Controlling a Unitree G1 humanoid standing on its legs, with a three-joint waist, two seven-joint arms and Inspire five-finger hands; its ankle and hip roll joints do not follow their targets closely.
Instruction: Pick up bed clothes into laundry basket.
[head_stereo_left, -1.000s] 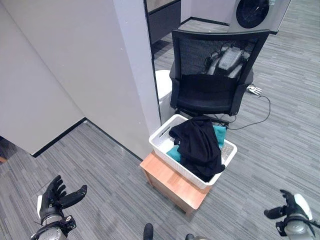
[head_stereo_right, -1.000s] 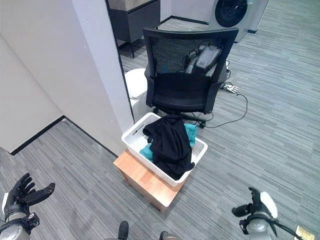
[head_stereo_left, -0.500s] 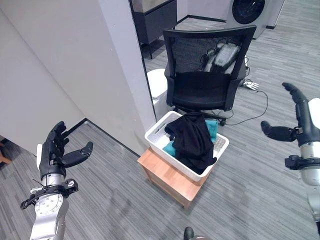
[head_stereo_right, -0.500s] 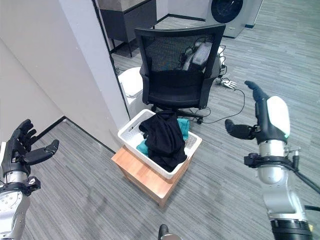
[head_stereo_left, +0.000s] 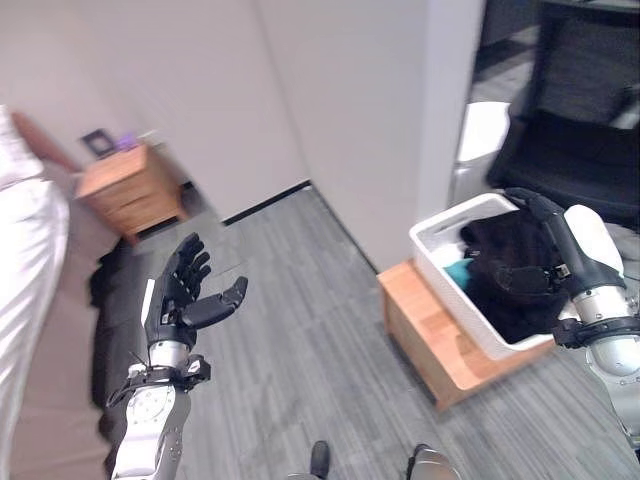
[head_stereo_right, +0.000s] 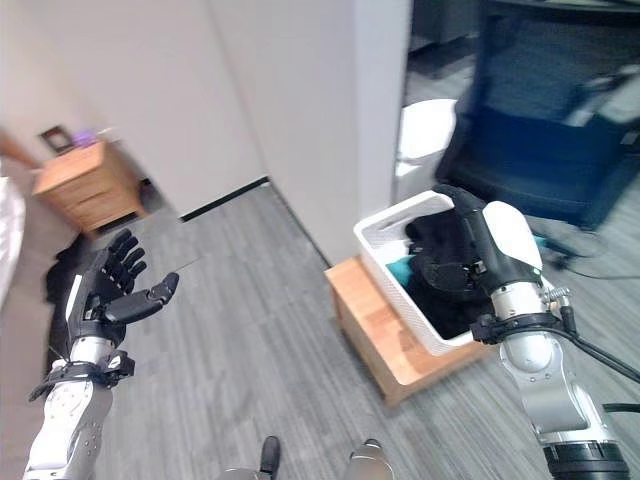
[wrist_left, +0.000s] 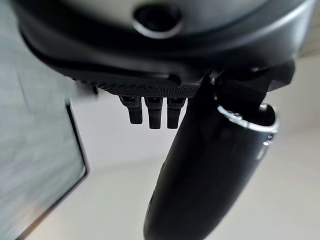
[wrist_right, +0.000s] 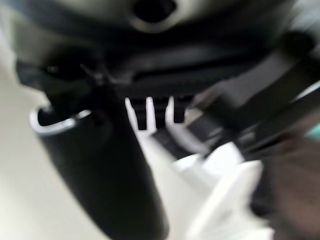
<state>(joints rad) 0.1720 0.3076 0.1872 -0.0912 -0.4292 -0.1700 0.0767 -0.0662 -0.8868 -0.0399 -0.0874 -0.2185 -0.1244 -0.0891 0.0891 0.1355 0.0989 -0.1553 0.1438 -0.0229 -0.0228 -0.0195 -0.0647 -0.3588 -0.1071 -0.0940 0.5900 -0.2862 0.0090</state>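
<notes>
A white laundry basket (head_stereo_left: 436, 238) stands on a low wooden stool (head_stereo_left: 428, 322) by the wall's corner. In it lie a black garment (head_stereo_left: 498, 272) and a bit of teal cloth (head_stereo_left: 459, 273). My right hand (head_stereo_left: 562, 252) is raised in front of the basket, open and holding nothing. My left hand (head_stereo_left: 178, 303) is raised over the grey floor at the left, open and empty too; its fingers (wrist_left: 152, 112) stay straight in the left wrist view. A dark shadow lies at the left, beside a bed's white bedding (head_stereo_left: 25, 250).
A small wooden nightstand (head_stereo_left: 130, 186) stands against the wall at the back left. Behind the basket are a black office chair (head_stereo_left: 590, 125) and a white bin (head_stereo_left: 484, 130). A grey wall corner (head_stereo_left: 440, 110) juts out between them and the bed area.
The camera has swung to the left, so the bed, nightstand and dark shadow came into view. Both hands stay raised and open; the right one now shows in front of the basket.
</notes>
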